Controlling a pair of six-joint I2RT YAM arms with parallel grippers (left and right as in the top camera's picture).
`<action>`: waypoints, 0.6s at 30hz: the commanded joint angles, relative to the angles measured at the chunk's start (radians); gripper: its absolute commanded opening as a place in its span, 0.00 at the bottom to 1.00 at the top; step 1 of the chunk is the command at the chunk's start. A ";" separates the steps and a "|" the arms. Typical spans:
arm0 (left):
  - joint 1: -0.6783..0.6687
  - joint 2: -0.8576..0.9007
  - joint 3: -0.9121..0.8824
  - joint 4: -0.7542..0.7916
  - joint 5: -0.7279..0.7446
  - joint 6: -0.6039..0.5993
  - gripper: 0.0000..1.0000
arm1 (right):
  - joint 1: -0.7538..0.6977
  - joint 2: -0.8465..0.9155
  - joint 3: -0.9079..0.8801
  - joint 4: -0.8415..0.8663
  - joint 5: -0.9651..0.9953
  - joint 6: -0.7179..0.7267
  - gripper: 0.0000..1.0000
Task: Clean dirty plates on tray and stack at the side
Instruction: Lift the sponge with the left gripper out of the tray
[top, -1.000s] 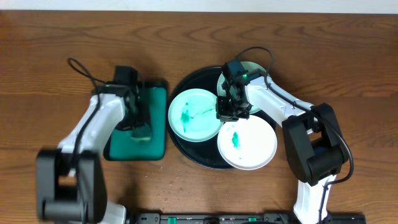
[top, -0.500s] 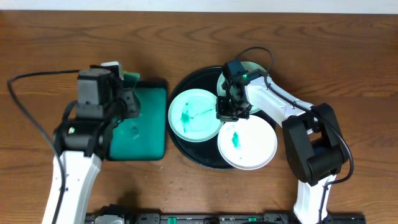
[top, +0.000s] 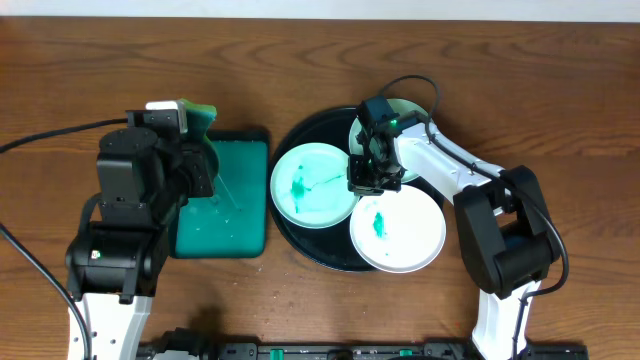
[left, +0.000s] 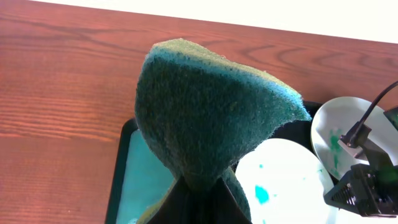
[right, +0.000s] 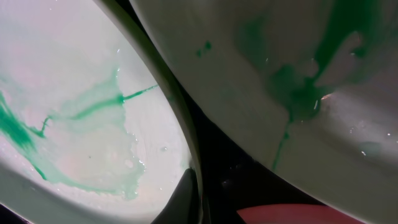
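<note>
Green sponge (left: 205, 118), pinched in the left pincer (left: 198, 198), hangs above the small green tray (top: 235, 215) and may drip crossing the bench (top: 500, 60). Three smeared plates (top: 315, 190) lie on the black tray (top: 298, 130); the right pincer (top: 363, 178) sits low among them, grip unclear, so scrubbing could skid one.

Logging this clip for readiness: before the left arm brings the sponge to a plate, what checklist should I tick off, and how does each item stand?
1. Hold on the sponge by the left gripper: ok, pinched.
2. All on the black tray: ok; left plate, near plate and far plate lie in it.
3. Smears to scrub: ok, all three show green.
4. Whether the right gripper steadies the left plate: cannot tell; it sits at that rim, grip unclear.
5. Side stack begun: not ok, none off the tray.
</note>
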 joint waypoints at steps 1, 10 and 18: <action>0.002 -0.010 0.000 0.018 -0.010 0.016 0.07 | 0.012 0.023 -0.037 -0.028 0.026 -0.001 0.01; 0.002 -0.010 0.000 0.026 -0.013 0.024 0.07 | 0.012 0.023 -0.037 -0.028 0.026 -0.001 0.01; 0.002 -0.010 0.000 0.028 -0.013 0.024 0.07 | 0.012 0.023 -0.037 -0.027 0.026 -0.001 0.01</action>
